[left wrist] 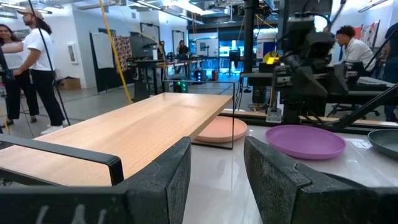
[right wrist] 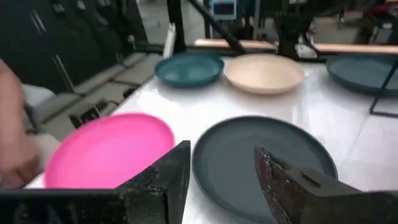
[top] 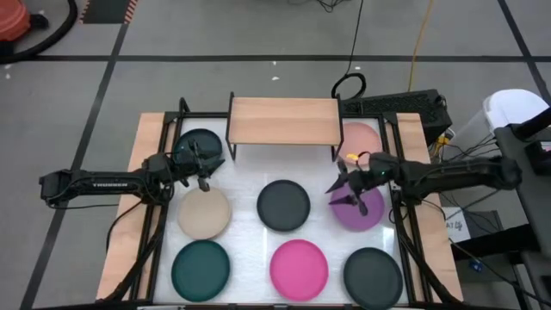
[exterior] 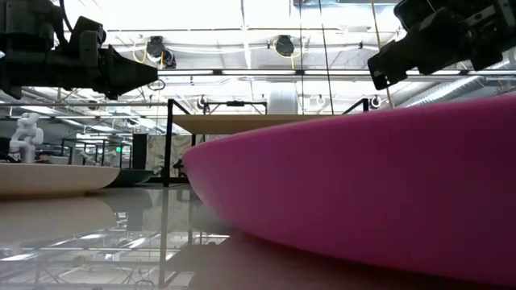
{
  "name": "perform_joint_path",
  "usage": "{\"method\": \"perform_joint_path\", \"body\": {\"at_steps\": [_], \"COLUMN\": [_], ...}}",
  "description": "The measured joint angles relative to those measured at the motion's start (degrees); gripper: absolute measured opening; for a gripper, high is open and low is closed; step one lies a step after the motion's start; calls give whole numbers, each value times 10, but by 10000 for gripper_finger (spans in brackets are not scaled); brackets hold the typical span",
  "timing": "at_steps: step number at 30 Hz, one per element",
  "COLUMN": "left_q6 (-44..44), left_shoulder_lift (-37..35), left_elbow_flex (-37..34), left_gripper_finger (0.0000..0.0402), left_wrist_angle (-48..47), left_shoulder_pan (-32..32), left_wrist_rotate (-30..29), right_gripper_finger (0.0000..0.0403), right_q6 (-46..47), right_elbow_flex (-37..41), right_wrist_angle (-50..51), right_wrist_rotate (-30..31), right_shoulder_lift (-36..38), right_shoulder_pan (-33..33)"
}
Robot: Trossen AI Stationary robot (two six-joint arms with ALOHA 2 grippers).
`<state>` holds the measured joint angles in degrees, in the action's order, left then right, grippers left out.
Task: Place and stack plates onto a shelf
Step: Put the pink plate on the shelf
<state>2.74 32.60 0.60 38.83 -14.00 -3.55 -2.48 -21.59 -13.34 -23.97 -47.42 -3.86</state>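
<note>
The light-wood shelf (top: 282, 120) stands on thin black legs at the table's far middle. Several plates lie flat on the white table: dark teal (top: 200, 145), pale pink (top: 360, 138), beige (top: 204, 213), charcoal (top: 283, 205), purple (top: 362, 213), teal (top: 201, 269), hot pink (top: 299, 267) and charcoal (top: 373, 275). My left gripper (top: 205, 170) is open and empty, raised between the dark teal and beige plates, facing the shelf (left wrist: 137, 134). My right gripper (top: 349, 191) is open and empty, raised over the purple plate's left edge, facing the middle charcoal plate (right wrist: 261, 162).
Black frame rails (top: 160, 215) run along the table's left and right sides. Cables and a black box (top: 405, 105) lie behind the shelf. People stand in the room beyond the table (left wrist: 34, 68). A hand shows at the table's near side (right wrist: 12, 149).
</note>
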Motion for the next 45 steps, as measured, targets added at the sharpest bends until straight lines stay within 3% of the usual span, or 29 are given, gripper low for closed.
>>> {"method": "perform_joint_path", "body": {"at_steps": [9, 14, 25, 34, 37, 42, 45], "left_q6": [0, 0, 0, 0, 0, 0, 0], "left_shoulder_lift": [0, 0, 0, 0, 0, 0, 0], "left_elbow_flex": [0, 0, 0, 0, 0, 0, 0], "left_gripper_finger": [154, 154, 154, 154, 154, 154, 154], "left_wrist_angle": [0, 0, 0, 0, 0, 0, 0], "left_shoulder_pan": [0, 0, 0, 0, 0, 0, 0], "left_wrist_rotate": [0, 0, 0, 0, 0, 0, 0], "right_gripper_finger": [157, 157, 157, 154, 127, 18, 8], "right_q6": [50, 121, 329, 367, 370, 348, 332], "right_elbow_flex": [-54, -95, -155, -182, -185, -184, -184], "right_wrist_angle": [0, -34, -30, -30, -31, -24, -22], "right_wrist_rotate": [130, 136, 146, 134, 133, 132, 117], "right_shoulder_lift": [-149, -263, -431, -489, -497, -472, -428], "right_shoulder_pan": [171, 227, 235, 243, 245, 238, 223]}}
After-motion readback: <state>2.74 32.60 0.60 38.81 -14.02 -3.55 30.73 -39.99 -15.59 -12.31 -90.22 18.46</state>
